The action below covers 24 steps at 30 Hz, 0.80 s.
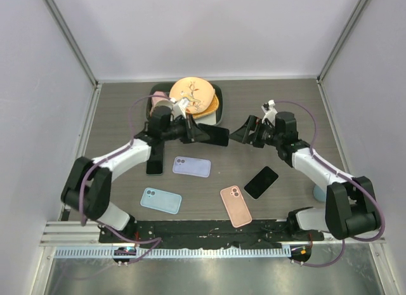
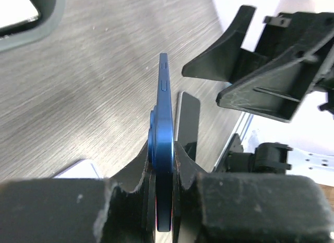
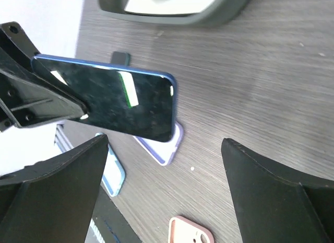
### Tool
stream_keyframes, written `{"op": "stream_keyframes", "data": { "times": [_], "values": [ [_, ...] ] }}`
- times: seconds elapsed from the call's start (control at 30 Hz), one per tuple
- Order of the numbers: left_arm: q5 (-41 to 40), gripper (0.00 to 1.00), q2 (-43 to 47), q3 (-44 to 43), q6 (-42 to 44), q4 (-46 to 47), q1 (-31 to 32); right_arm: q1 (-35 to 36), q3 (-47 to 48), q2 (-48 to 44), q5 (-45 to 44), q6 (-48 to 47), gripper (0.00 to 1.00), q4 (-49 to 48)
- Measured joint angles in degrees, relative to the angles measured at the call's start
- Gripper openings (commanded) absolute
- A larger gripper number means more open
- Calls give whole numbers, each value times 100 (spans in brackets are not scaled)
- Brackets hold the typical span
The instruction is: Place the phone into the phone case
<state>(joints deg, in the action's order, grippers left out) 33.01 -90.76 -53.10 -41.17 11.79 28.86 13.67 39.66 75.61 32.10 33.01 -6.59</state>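
My left gripper (image 1: 204, 134) is shut on a blue phone (image 1: 217, 136) and holds it above the table at the middle back. In the left wrist view the phone (image 2: 163, 96) stands edge-on, clamped between the fingers (image 2: 189, 164). My right gripper (image 1: 243, 134) is open and empty, facing the phone's free end a short way to its right. In the right wrist view the phone's dark screen (image 3: 112, 99) hangs ahead of the spread fingers (image 3: 62, 185). A lilac case (image 1: 191, 166), a light blue case (image 1: 160, 200) and a pink case (image 1: 235, 205) lie flat on the table.
A black phone-shaped slab (image 1: 261, 182) lies at the right front and another dark one (image 1: 155, 160) under the left arm. A dark tray (image 1: 217, 92) with orange plates stands at the back. Grey walls enclose the table.
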Motion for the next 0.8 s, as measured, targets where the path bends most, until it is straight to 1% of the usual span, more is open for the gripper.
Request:
{"op": "stream_keyframes", "data": {
  "times": [0.1,0.23,0.3,0.4,0.53,0.63,0.67,0.73,0.77,0.8],
  "values": [
    [229,0,719,295,-83,107,-339,0,85,-142,289,42,96,-114],
    [614,0,1534,929,-448,553,-809,2,90,-129,852,435,95,-575],
    [778,0,1943,1292,-697,804,-975,9,76,-94,1213,883,95,-1099],
    [1099,0,2483,1690,-1075,1193,-1040,52,-15,-83,1641,1635,93,-2192],
    [1453,0,2909,1827,-1403,1650,-1051,321,-22,11,1932,2262,89,-3189],
    [1637,0,3084,1827,-1561,1996,-1051,664,-22,131,2033,2514,84,-3602],
    [1692,0,3119,1827,-1593,2087,-1051,748,-22,175,2041,2573,80,-3683],
    [1768,0,3130,1827,-1657,2192,-1051,903,-22,258,2059,2658,77,-3803],
    [1777,0,3128,1827,-1676,2194,-1051,992,-22,306,2063,2732,71,-3899],
    [1801,0,3112,1827,-1698,2205,-1051,1056,-22,330,2063,2776,67,-3960]
  ]
}}
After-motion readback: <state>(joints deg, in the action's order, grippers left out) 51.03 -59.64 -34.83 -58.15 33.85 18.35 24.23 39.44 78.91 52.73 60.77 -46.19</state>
